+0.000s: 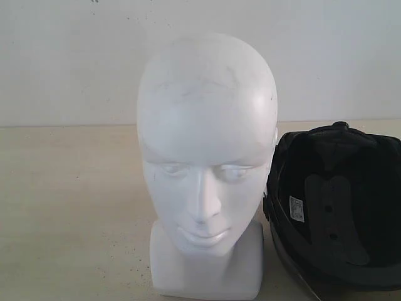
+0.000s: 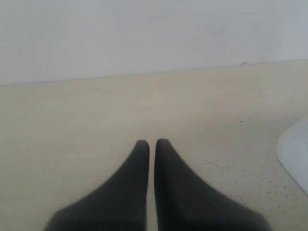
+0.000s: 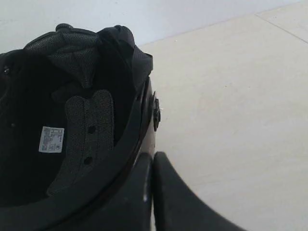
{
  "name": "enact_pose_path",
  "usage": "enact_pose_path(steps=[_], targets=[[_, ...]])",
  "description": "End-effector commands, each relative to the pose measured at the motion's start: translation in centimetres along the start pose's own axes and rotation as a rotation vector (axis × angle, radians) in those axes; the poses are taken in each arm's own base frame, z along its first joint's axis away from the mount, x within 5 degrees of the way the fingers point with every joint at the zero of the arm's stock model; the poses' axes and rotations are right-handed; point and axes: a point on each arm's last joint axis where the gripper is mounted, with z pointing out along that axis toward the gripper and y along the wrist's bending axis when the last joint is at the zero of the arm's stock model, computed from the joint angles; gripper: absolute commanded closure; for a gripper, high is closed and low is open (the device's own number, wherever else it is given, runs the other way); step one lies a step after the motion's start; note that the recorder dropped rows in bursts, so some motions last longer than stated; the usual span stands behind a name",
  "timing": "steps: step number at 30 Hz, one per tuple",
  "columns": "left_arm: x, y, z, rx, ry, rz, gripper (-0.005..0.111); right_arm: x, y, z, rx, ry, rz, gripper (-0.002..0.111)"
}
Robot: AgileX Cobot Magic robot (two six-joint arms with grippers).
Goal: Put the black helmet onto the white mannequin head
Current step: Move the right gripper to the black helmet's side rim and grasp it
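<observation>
1. The black helmet (image 1: 338,207) lay on the worktop (image 1: 69,219) just beside the white mannequin head (image 1: 207,169), on the right arm's side. Its opening faced the exterior camera, showing the padded lining (image 3: 89,130) and a white label (image 3: 51,139). The head stood upright and bare.
2. The step in hand looked to be the first grasp, since nothing had the helmet lifted.
3. To do it well, you would have needed to open the right gripper wide and set one finger inside the rim and one outside on the shell. A bite on firm edge rather than soft padding looked wiser. The helmet would then have to be turned opening-down before it went over the crown.
4. Your right gripper (image 3: 153,156) sat with its fingers pressed together and nothing between them, close against the helmet's outer rim. Whether it touched the shell could not be told.
5. Your left gripper (image 2: 151,143) was likewise closed and empty above bare worktop, with the head's base at the edge of its view. It seemed well placed to steady that base.
</observation>
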Motion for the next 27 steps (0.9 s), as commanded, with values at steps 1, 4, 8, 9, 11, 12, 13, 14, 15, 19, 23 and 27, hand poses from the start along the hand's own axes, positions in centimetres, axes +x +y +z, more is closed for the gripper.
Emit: enact_pose_path(steps=[1, 4, 8, 9, 11, 12, 13, 14, 15, 19, 23, 27], targets=[[-0.1, 0.0, -0.1, 0.001, -0.006, -0.005, 0.102, -0.2, 0.0, 0.0, 0.002, -0.019, -0.013, 0.109], [-0.1, 0.0, -0.1, 0.001, -0.006, -0.005, 0.102, -1.2, 0.1, -0.1, -0.006, -0.13, -0.019, 0.109], [-0.1, 0.0, -0.1, 0.001, -0.006, -0.005, 0.102, -3.7, 0.3, -0.8, -0.032, -0.418, -0.015, 0.109], [-0.1, 0.0, -0.1, 0.001, -0.006, -0.005, 0.102, -4.4, 0.4, -1.2, -0.042, -0.51, -0.008, 0.109], [-0.1, 0.0, -0.1, 0.001, -0.006, -0.005, 0.102, -6.4, 0.6, -2.7, -0.075, -0.775, 0.012, 0.109], [-0.1, 0.0, -0.1, 0.001, -0.006, -0.005, 0.102, -7.7, 0.7, -4.4, -0.097, -1.017, 0.006, 0.109], [-0.1, 0.0, -0.1, 0.001, -0.006, -0.005, 0.102, -8.7, 0.7, -6.6, -0.122, -1.288, 0.033, 0.109], [-0.1, 0.0, -0.1, 0.001, -0.006, -0.005, 0.102, -8.9, 0.5, -7.2, -0.15, -1.349, 0.085, 0.109], [-0.1, 0.0, -0.1, 0.001, -0.006, -0.005, 0.102, -9.2, 0.4, -7.5, -0.201, -1.363, 0.192, 0.109], [-0.1, 0.0, -0.1, 0.001, -0.006, -0.005, 0.102, -11.7, 2.4, -6.5, -0.139, -0.652, 0.122, 0.109], [-0.1, 0.0, -0.1, 0.001, -0.006, -0.005, 0.102, -10.7, 2.2, -5.7, 0.022, -0.087, 0.073, 0.109], [-0.1, 0.0, -0.1, 0.001, -0.009, -0.005, 0.102, -9.7, 2.3, -6.5, 0.06, 0.182, 0.11, 0.109]])
